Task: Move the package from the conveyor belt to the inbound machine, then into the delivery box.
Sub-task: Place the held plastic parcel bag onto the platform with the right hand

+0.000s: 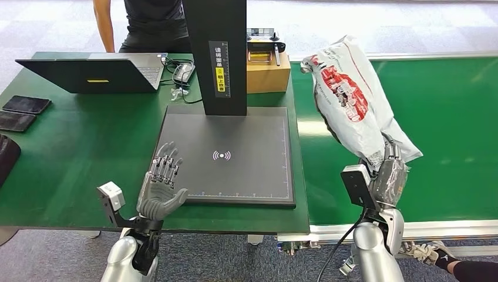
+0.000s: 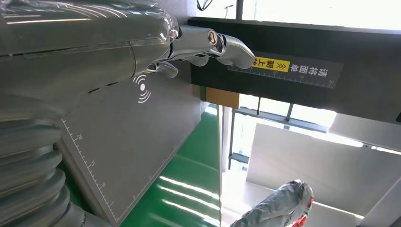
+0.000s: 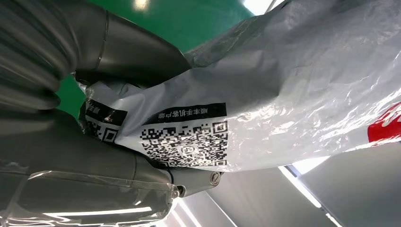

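Observation:
The package (image 1: 352,94) is a grey plastic mailer bag with red print, lifted above the green conveyor belt (image 1: 446,117). My right hand (image 1: 387,173) grips its lower end; in the right wrist view the bag (image 3: 265,104) with its QR label sits between thumb and fingers (image 3: 189,182). The inbound machine (image 1: 235,153) is a dark flat scan pad with a black post, left of the belt. My left hand (image 1: 161,185) hovers at the pad's near left corner, fingers (image 2: 222,45) pointing forward and apart, holding nothing. The bag's far end (image 2: 279,205) also appears in the left wrist view.
A laptop (image 1: 100,70) and two phones (image 1: 23,111) lie on the green table at the left. A cardboard box (image 1: 268,70) stands behind the pad. A person (image 1: 152,23) stands beyond the table; a shoe (image 1: 426,252) is near my right side.

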Tool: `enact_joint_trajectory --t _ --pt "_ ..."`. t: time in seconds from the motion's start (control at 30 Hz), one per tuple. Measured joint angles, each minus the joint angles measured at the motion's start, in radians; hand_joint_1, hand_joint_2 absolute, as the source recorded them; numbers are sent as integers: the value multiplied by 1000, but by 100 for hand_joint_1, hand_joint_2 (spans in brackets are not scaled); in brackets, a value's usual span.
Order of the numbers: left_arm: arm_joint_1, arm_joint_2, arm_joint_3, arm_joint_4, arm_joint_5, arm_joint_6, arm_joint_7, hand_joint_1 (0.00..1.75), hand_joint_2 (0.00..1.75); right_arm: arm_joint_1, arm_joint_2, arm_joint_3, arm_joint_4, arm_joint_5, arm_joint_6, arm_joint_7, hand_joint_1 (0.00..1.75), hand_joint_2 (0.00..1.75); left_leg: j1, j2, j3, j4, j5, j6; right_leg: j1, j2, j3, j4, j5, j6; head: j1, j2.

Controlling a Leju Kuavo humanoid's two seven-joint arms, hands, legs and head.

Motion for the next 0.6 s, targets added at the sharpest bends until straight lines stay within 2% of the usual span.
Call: enact_joint_trajectory --t 0.13,0.27,0.43,0.6 --pt "0 0 0 0 0 -4 0 0 175 0 -2 17 -5 44 28 14 175 175 0 0 0 0 0 0 0 0 0 0 0 0 0 0" --pt "-1 0 -1 0 -6 -9 -7 0 175 -3 -21 67 1 217 92 67 175 175 0 0 -1 0 0 0 0 0 0 0 0 0 0 0" --pt "6 0 -3 -20 -29 31 -41 0 175 -27 -64 153 63 391 177 149 175 175 0 -1 -2 0 0 0 0 -1 -1 0 0 0 0 0" --pt "24 1 -6 -63 -13 50 -82 0 175 -78 -113 234 162 495 238 163 175 175 0 -2 -2 0 0 0 0 -2 -1 0 0 0 0 0"
